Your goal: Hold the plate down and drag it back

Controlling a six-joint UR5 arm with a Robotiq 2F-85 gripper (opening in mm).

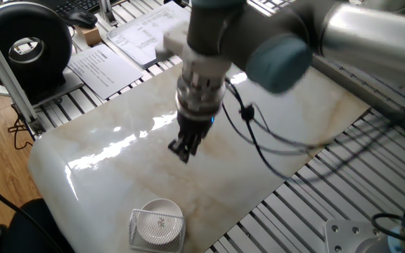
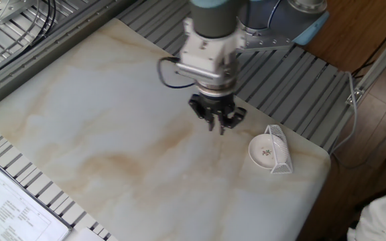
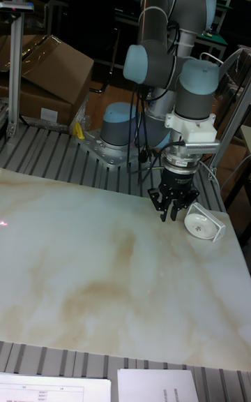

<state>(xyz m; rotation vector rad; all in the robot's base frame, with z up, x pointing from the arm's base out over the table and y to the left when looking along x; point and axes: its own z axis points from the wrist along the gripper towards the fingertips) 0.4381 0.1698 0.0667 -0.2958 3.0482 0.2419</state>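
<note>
The plate (image 2: 263, 152) is a small white round dish with tiny reddish marks in its centre. It lies near a corner of the marble slab (image 2: 99, 127); it also shows as the plate (image 1: 157, 208) and the plate (image 3: 198, 222). My gripper (image 2: 218, 125) hangs point-down a short way from the plate, apart from it. Its fingers are partly open with nothing between them. The same gripper (image 1: 182, 152) is above the slab's middle in one fixed view, and the gripper (image 3: 169, 215) is just left of the plate in the tall view.
A white wire-mesh basket (image 2: 281, 148) stands on edge against the plate's outer side, also seen as the mesh basket (image 1: 159, 228) partly covering the plate. Black cables (image 1: 259, 133) trail from the wrist. Papers (image 1: 104, 67) and a black round device (image 1: 25, 43) sit beyond the slab.
</note>
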